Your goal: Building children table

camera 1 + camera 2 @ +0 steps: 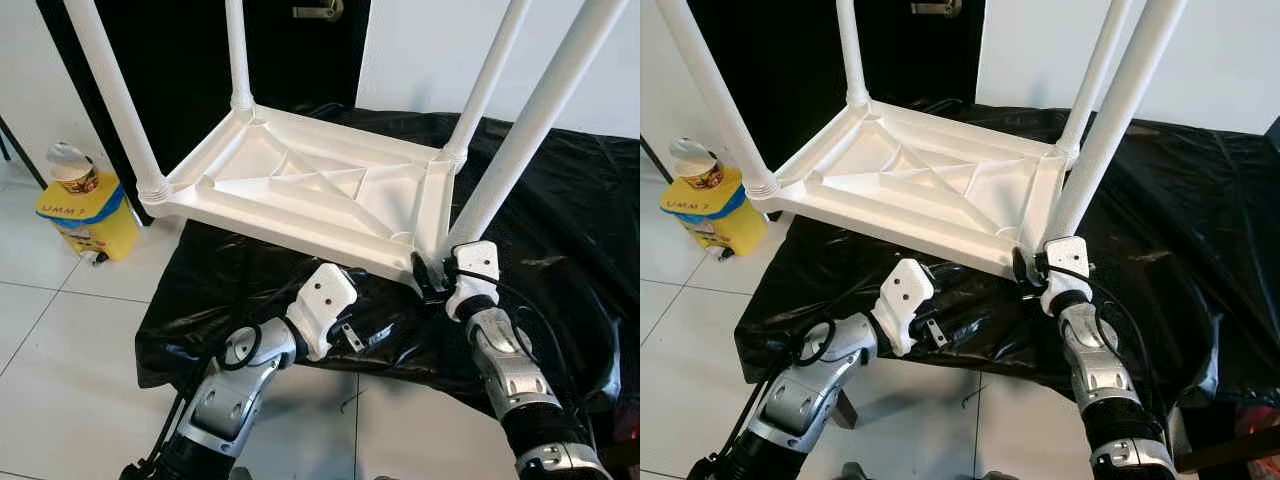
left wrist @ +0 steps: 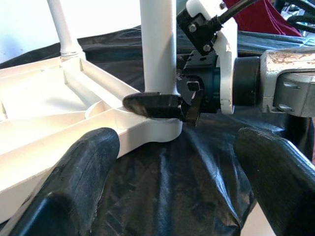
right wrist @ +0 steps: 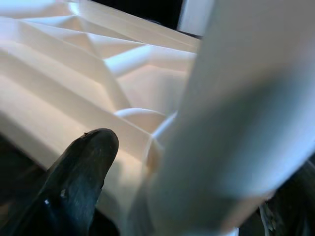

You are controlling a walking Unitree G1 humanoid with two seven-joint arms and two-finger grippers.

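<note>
A white plastic children's table (image 1: 300, 180) lies upside down on a black sheet (image 1: 560, 200), all its legs pointing up. My right gripper (image 1: 432, 275) is open around the base of the near right leg (image 1: 530, 130), where it enters the corner socket. In the left wrist view one black finger (image 2: 152, 105) of the right gripper lies across that leg. My left gripper (image 2: 177, 162) is open and holds nothing, low in front of the same corner. Its white wrist (image 1: 322, 300) sits just below the table's front edge.
A yellow container (image 1: 90, 215) with a cup on top stands on the tiled floor (image 1: 60, 340) at the left. Behind the table is a black door (image 1: 290, 50) beside a white wall (image 1: 420, 50). The sheet's front edge hangs over near my arms.
</note>
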